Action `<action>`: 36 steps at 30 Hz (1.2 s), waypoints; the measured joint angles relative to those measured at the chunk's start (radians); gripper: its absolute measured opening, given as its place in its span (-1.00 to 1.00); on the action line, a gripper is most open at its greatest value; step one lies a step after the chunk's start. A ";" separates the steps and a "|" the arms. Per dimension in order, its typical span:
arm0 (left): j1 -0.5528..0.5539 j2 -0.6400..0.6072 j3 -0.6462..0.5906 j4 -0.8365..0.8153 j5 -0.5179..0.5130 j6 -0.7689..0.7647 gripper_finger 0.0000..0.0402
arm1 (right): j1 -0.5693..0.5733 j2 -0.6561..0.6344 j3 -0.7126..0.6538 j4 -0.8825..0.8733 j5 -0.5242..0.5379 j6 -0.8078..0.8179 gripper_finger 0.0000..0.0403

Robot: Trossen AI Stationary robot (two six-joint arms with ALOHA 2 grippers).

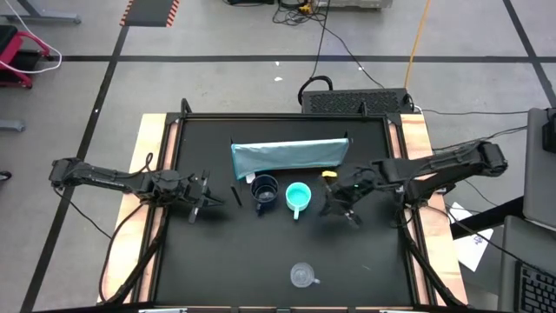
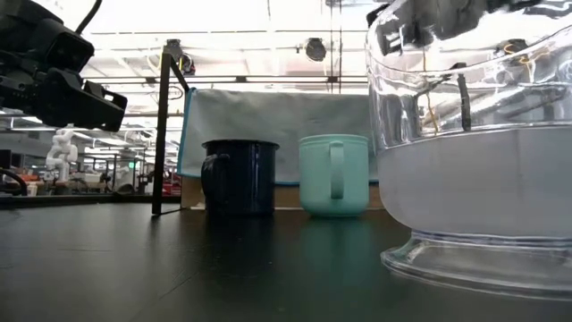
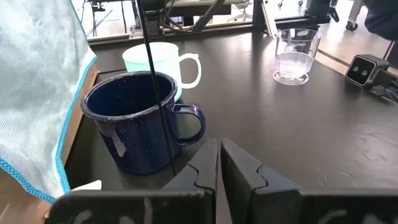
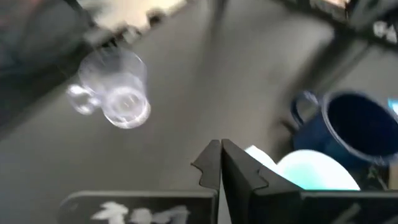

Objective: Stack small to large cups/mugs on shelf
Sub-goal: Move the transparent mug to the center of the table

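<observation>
The dark navy mug (image 1: 264, 193) and the turquoise mug (image 1: 297, 197) stand upright side by side on the black table, just in front of the light blue-grey shelf (image 1: 289, 156). The clear mug (image 1: 302, 276) stands upright near the table's near edge and fills the right of the low view (image 2: 474, 143). My left gripper (image 1: 201, 207) is shut and empty, left of the navy mug (image 3: 134, 118). My right gripper (image 1: 340, 209) is shut and empty, right of the turquoise mug (image 4: 317, 171).
A thin dark rod (image 3: 157, 93) stands upright just in front of the navy mug in the left wrist view. This rod stands left of the navy mug. Open table lies between the two mugs and the clear mug.
</observation>
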 joint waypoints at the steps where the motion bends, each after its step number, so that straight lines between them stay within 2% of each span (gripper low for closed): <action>1: 0.000 0.000 0.000 0.000 0.000 -0.004 -0.88 | 0.010 -0.024 -0.028 0.038 -0.018 0.008 -0.99; 6: 0.000 0.000 0.000 0.006 0.000 -0.015 -0.88 | 0.059 -0.118 -0.151 0.191 -0.045 0.082 -1.00; 20: 0.000 0.000 0.000 0.009 -0.045 -0.044 -0.88 | 0.147 -0.310 -0.412 0.373 -0.040 0.112 -1.00; 26: 0.000 0.000 0.000 0.008 -0.052 -0.060 -0.88 | 0.149 -0.378 -0.554 0.670 -0.088 0.175 -1.00; 32: 0.000 0.000 0.000 0.008 -0.053 -0.048 -0.88 | 0.151 -0.393 -0.688 0.853 -0.095 0.221 -1.00; 36: 0.000 0.000 0.000 0.008 -0.053 -0.031 -0.88 | 0.169 -0.393 -0.734 0.911 -0.095 0.240 -1.00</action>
